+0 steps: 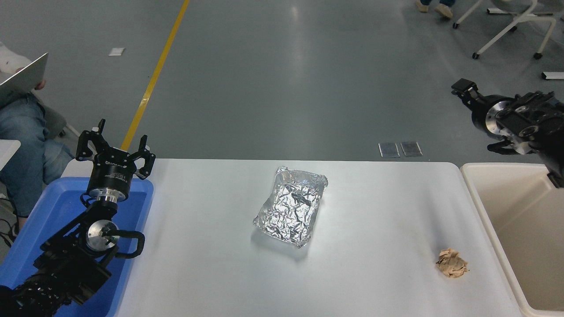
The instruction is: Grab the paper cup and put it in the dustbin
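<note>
Nearest the camera, at the lower left, the left arm rests parked over the blue plastic bin [53, 207], which sits at the left end of the white desk [374, 290]. The left gripper [115, 143] points up and away above the bin's far edge, its jaws spread with nothing between them.

On the desk's near right part lies a crumpled tan paper ball [452, 263], alone, close to the desk's right edge and just beside the dustbin [489, 211]. The dustbin is the large cream rectangular bin standing against the desk's right end; its inner walls and what shows of its floor are smooth and cream, and its near right part runs out of the picture. The paper cup is not visible anywhere in the view: not on the desk, not in the part of the dustbin that shows, and not at either gripper.

Around the middle of the desk sits a crinkled aluminium foil packet [291, 207], lying flat, well apart from both the paper ball and the blue bin.

Farther off, the right arm comes in from the right edge, raised above the dustbin's far rim and against the grey floor. The right gripper [480, 118] points toward the left of the picture, its jaws spread wide and holding nothing.

At the far left edge a seated person in jeans [20, 145] holds a laptop [24, 79].
</note>
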### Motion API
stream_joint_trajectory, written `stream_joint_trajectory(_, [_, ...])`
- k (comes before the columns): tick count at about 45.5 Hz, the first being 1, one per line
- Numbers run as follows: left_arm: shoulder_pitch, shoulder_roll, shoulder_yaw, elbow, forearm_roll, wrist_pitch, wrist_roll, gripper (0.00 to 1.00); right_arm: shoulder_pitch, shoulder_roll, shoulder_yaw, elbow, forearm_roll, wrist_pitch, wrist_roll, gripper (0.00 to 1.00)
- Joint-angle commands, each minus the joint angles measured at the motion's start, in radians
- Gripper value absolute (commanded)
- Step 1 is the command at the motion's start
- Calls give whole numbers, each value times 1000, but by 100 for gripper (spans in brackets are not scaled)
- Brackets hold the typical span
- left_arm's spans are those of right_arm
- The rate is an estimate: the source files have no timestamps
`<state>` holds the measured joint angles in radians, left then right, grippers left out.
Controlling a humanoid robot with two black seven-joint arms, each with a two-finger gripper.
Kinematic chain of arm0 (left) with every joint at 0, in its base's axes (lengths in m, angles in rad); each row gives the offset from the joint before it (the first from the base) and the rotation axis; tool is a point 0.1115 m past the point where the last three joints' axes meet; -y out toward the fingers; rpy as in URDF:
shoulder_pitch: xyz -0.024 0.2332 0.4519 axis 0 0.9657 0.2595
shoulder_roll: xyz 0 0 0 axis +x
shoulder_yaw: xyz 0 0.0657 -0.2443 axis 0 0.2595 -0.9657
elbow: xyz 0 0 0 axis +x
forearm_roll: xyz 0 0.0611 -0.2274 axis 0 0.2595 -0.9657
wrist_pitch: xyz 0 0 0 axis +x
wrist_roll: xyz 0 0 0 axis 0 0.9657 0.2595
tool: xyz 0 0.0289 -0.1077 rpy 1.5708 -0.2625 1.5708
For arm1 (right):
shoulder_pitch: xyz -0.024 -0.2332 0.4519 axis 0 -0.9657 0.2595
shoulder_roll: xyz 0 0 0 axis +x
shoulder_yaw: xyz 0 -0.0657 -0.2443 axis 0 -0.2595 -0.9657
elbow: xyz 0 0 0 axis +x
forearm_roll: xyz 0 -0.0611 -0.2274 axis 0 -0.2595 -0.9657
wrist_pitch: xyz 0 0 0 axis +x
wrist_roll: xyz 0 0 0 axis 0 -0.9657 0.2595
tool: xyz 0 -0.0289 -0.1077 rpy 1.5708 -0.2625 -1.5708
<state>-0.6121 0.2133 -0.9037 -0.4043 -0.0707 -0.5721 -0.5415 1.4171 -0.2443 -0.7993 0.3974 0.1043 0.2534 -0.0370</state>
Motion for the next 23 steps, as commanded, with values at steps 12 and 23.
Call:
stream_joint_trajectory(12, [0, 0, 0, 1, 0, 1, 0, 99, 486, -16, -185, 671, -130, 360, -4, 100])
stream_joint_trajectory(23, [0, 0, 0, 1, 0, 1, 0, 99, 695, -90, -268, 923, -135, 471, -23, 100])
